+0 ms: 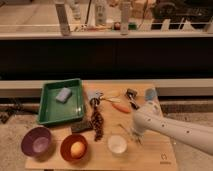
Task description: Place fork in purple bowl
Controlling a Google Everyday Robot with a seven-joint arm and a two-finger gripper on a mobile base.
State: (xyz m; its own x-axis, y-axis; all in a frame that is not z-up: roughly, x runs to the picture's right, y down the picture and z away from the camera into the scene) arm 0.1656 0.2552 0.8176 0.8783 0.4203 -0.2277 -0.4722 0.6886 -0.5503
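Note:
The purple bowl (37,142) stands at the table's front left corner, and nothing shows inside it. The fork (124,128) is a thin pale sliver lying on the wood just right of and behind the small white bowl (117,144). My gripper (135,134) is at the end of the white arm that reaches in from the right. It hangs low over the fork's right end, close to the table. The arm's wrist hides most of the gripper.
An orange bowl (74,147) holding a round orange thing stands between the purple and white bowls. A green tray (50,110) with a blue sponge is at the back left. A dark braided item (96,122), an orange carrot piece (120,107) and small utensils lie mid-table.

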